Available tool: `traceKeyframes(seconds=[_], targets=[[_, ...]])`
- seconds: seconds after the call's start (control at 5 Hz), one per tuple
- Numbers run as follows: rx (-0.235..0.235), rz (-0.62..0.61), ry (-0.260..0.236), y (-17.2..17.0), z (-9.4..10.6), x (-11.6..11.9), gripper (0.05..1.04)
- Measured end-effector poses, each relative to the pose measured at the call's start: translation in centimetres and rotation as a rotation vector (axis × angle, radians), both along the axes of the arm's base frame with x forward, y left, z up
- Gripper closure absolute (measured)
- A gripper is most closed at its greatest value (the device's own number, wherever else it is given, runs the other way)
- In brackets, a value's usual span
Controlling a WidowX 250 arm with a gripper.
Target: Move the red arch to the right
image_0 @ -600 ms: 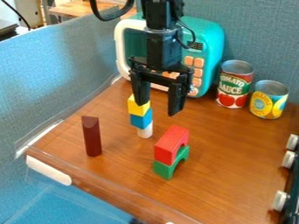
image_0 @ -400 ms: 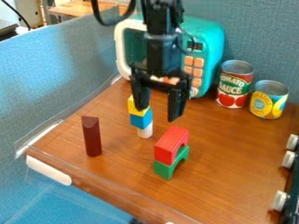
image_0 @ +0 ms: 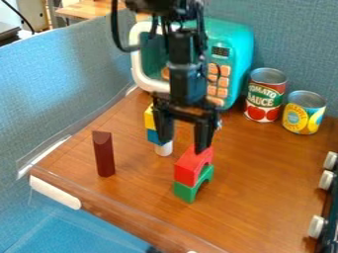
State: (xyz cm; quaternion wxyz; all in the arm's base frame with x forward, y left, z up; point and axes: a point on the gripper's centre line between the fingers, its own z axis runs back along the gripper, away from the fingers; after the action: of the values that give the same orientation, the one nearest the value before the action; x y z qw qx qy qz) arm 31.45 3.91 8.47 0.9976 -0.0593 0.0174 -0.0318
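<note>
With 12 o'clock at the view's top edge, the red arch [image_0: 192, 166] sits on the green arch [image_0: 187, 192], just below centre. The gripper [image_0: 182, 147] is wide and empty at the red arch's 11 o'clock; whether it touches cannot be told. The step looks to be lining up for the grasp. It should come on toward 5 o'clock and centre over the red arch, one fingertip down each long side, shallow enough to leave the green arch alone. Close evenly, lift straight up, then carry toward 3 o'clock and lower onto the table [image_0: 264, 178]. A fingertip landing on top could topple the pair. The red arch stands upright, legs down, its long axis running from 7 to 1 o'clock, the visible mouth of its opening facing about 4.
</note>
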Motion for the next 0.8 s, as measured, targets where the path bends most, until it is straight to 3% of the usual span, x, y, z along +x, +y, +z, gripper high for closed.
traceKeyframes(seconds=[0.2, 0.4, 0.8], targets=[[0.002, 0.034, -0.003, -0.2, -0.8, 0.2, 0.083], [0.022, 0.009, 0.091, -1.0, -3.9, 0.0, 0.083], [0.072, 0.065, 0.085, -1.3, -4.5, 0.2, 0.123]])
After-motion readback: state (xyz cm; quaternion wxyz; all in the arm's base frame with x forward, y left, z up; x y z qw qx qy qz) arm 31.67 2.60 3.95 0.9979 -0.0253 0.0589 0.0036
